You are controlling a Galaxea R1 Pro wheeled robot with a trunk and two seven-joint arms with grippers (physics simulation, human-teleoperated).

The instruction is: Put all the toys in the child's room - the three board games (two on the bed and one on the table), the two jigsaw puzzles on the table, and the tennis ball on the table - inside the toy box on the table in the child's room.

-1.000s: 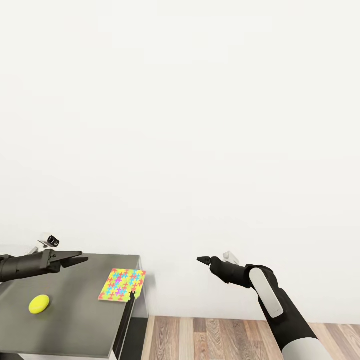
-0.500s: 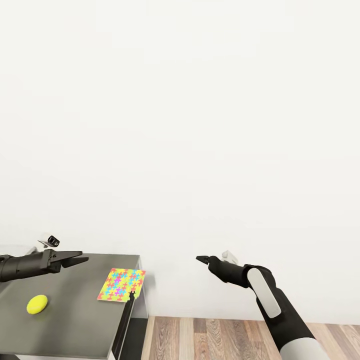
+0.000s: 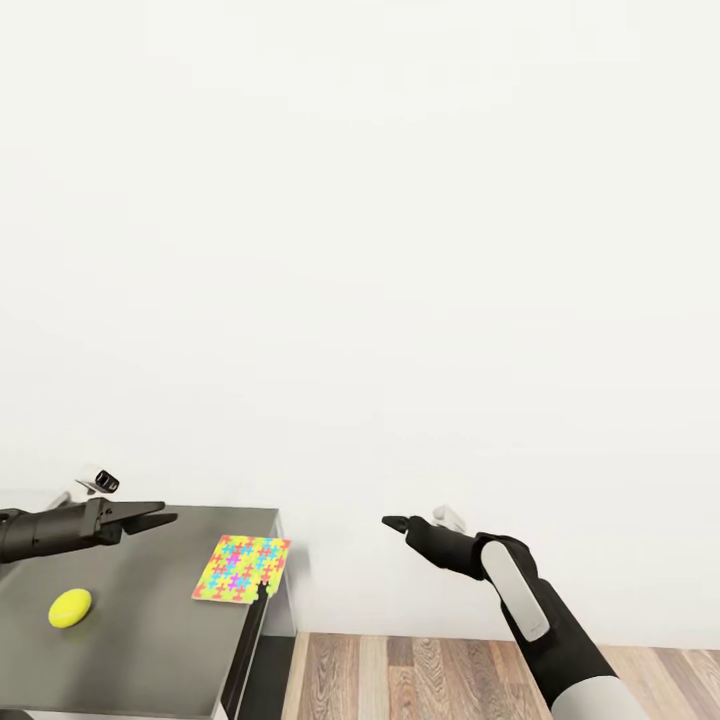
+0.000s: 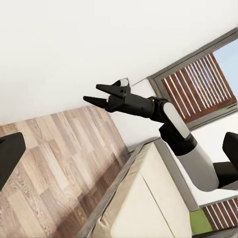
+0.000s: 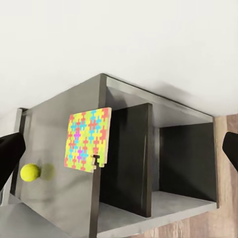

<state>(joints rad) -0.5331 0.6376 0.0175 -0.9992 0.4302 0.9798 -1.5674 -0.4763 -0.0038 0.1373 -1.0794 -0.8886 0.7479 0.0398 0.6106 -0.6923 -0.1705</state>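
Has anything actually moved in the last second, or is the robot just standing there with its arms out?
Only slightly. The right pincer drifted a little toward the table, and its arm followed. The tennis ball and jigsaw puzzle slid a touch leftward in the picture, probably because the camera turned. The left pincer kept hovering over the table, open and empty. Nothing was grabbed or released.

The head camera looks forward at a blank white wall, catching the counter corner low at its left. The right wrist camera faces that same counter end from fairly near — puzzle sheet and ball appear in both. The left wrist camera looks across the room — toward the right pincer, floor and what seems a bed.
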